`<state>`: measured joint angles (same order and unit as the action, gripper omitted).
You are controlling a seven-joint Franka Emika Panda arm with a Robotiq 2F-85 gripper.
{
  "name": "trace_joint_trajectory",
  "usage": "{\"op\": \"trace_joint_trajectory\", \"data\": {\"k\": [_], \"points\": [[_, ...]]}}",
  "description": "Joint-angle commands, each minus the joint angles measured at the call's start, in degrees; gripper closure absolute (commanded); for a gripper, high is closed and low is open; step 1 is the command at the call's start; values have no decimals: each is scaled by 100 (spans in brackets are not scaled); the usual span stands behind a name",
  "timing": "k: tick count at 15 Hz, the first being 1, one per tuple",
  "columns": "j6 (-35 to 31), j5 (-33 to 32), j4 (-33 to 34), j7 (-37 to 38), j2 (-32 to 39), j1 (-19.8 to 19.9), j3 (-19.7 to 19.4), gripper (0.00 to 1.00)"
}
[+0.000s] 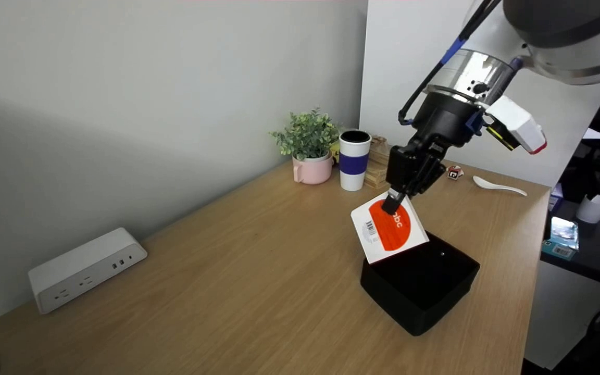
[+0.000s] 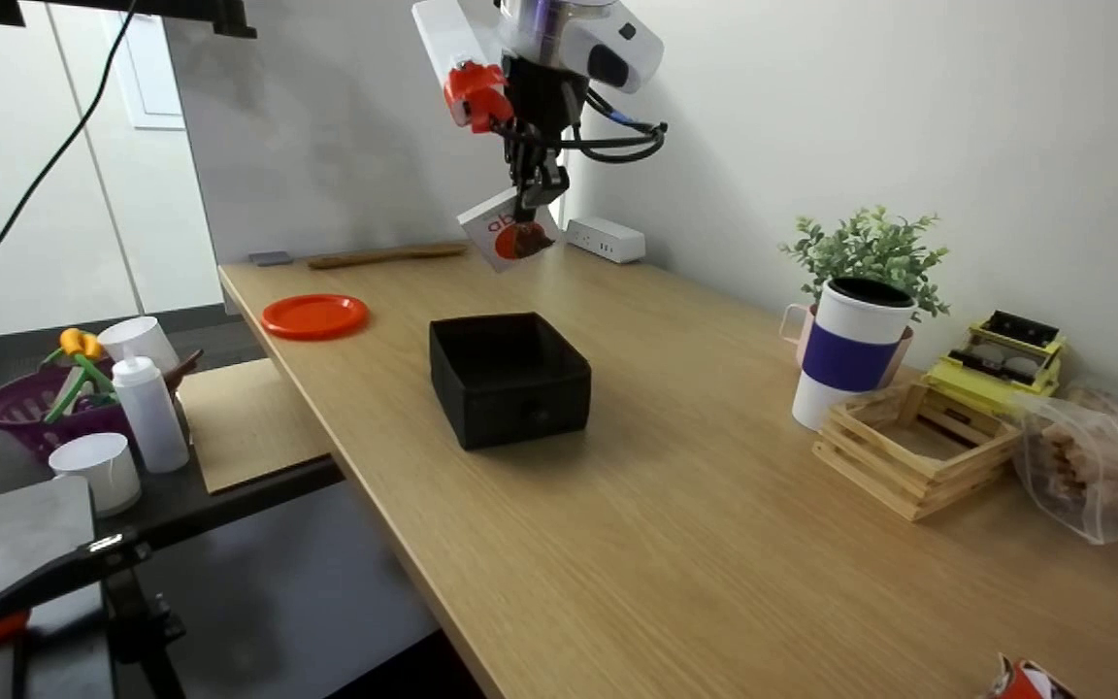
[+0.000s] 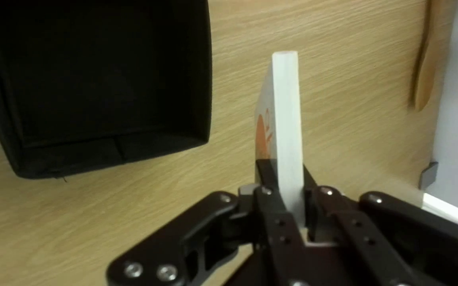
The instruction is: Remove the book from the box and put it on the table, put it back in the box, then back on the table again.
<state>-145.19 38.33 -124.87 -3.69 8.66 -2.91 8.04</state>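
see the wood-grain tabletop (image 1: 258, 281) spread wide below the jaws. next in size, find the black box (image 2: 525, 408) standing on it, hollow side up, lower than the jaws and off to one side, at their left in the wrist view. then note the potted plant (image 1: 308, 138) and the white cup (image 1: 353, 164), both farther from the jaws than the box.

smaller again, find the book (image 1: 391, 232): pinched by its upper part between the jaws, tilted, held above the tabletop, out of the box and apart from it in the wrist view. smallest, pick out the fingertips (image 1: 390, 204), pressing on both covers.

judge the step in hand to be a carry between box and tabletop. cannot tell whether bound for the tabletop or back for the box, nor in which round.

for the tabletop, would need to bring the jaws down beside the box, tip the book toward flat, lower to contact, and only then spread the jaws. for the box, would need to shift the jaws sideways above the rim, square the book to the walls, and ease down, likely with little room to spare.
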Motion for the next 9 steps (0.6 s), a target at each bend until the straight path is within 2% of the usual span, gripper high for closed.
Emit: {"op": "trace_joint_trajectory", "data": {"k": [1, 9], "points": [[-28, -368, -365, 1199, -283, -109, -153, 96], [182, -247, -721, 2336, -608, -83, -156, 96]]}}
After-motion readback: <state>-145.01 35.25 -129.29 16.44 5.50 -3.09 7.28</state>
